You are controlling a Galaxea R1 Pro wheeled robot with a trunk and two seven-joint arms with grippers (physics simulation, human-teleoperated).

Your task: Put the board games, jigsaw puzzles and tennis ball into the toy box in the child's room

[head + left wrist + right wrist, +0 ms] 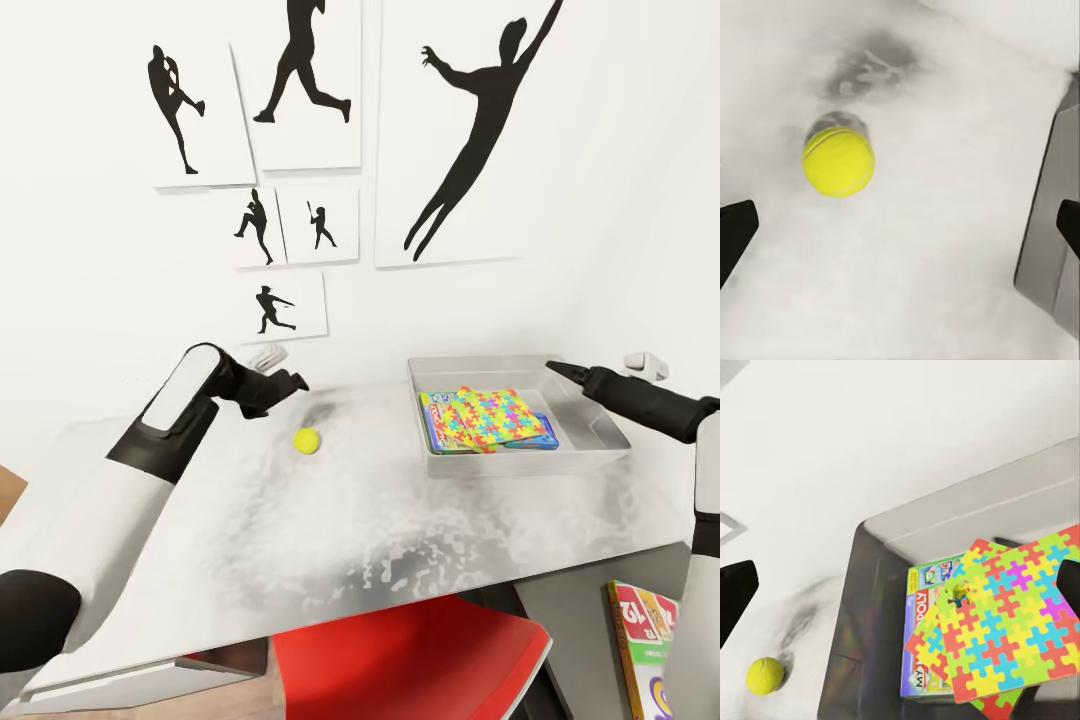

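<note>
The tennis ball (pixel 307 440) lies on the light-grey table (pixel 330 540), left of the toy box (pixel 520 462). My left gripper (pixel 288 382) hovers open just behind and above the ball; in the left wrist view the ball (pixel 838 161) sits off-centre ahead of the open gripper (pixel 900 232). Two jigsaw puzzles (pixel 492 416) lie in the toy box on top of a green-white board game (pixel 921 619) and a blue one (pixel 540 441). My right gripper (pixel 558 369) hangs open and empty over the box's far right rim. A Skip-Bo board game (pixel 645 645) lies at lower right.
A red chair (pixel 410 660) is tucked under the table's front edge. Silhouette posters (pixel 450 130) cover the wall behind the table. A small white part of my right wrist shows to the right of the toy box.
</note>
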